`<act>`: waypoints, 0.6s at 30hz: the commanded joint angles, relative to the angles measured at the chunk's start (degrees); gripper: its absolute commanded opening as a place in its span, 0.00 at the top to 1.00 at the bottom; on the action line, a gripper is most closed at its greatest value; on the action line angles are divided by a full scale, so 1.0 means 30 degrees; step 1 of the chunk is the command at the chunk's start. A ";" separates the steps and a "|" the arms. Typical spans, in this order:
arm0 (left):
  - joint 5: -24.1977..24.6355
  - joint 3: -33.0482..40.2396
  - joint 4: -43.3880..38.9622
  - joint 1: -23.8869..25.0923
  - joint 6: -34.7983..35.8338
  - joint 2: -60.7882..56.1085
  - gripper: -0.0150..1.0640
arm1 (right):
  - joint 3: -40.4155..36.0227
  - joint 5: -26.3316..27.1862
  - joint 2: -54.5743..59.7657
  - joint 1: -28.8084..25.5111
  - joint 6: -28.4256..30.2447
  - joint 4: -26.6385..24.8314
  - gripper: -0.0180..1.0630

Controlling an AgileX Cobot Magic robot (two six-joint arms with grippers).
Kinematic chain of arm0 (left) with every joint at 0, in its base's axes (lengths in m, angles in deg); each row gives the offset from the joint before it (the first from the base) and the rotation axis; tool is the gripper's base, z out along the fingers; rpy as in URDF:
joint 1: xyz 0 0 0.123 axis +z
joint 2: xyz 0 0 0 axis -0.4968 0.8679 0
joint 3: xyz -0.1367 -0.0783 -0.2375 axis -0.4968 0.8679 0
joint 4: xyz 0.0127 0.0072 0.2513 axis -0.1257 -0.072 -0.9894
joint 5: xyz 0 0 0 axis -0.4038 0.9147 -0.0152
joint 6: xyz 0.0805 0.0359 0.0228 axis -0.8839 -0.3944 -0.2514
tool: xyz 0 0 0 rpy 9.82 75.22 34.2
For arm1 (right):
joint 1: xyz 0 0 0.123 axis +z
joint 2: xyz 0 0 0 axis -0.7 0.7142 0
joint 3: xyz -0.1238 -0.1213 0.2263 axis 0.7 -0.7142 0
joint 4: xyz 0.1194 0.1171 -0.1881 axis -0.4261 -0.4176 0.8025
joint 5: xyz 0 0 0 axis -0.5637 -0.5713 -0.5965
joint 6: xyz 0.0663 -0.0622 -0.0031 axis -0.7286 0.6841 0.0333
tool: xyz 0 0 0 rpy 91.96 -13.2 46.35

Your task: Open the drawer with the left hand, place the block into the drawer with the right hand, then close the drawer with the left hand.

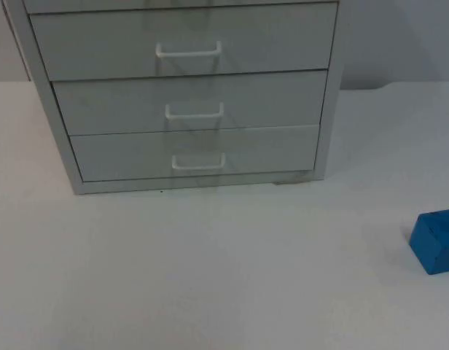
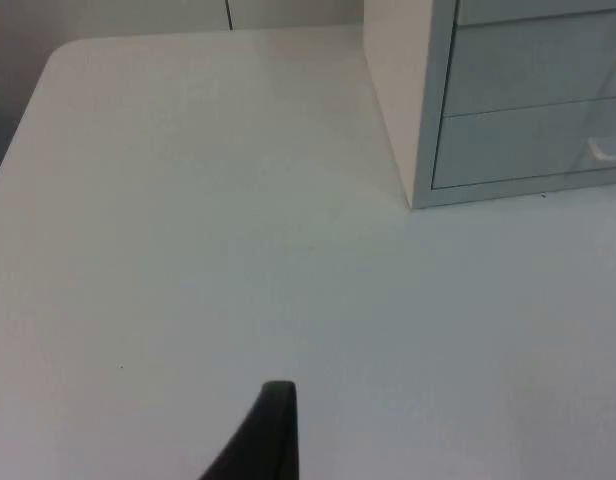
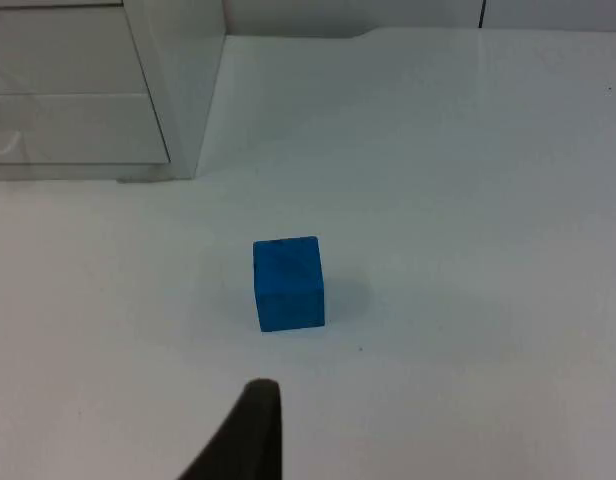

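Sat on the white table (image 1: 210, 277), well right of the shut grey drawer cabinet (image 1: 188, 95): blue block (image 3: 288, 283), just ahead of right gripper (image 3: 250, 430). Left gripper (image 2: 268, 430) hovered left of cabinet. Jaw states unclear.

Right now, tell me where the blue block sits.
The blue block rests on the white table at the top view's right edge, apart from the closed drawer cabinet, ahead of the right gripper's fingertip.
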 commanded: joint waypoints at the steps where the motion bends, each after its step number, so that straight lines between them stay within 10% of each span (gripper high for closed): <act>1: -0.0167 0.0019 -0.0092 0.0047 0.0105 0.0267 0.02 | 0.0197 0.0349 0.0032 -0.0083 0.0363 -0.0009 0.01; 18: -0.3183 -0.0929 0.1054 0.0047 -0.0032 0.8396 0.02 | 0.3623 0.4010 1.1394 -0.0083 0.0363 0.0028 0.01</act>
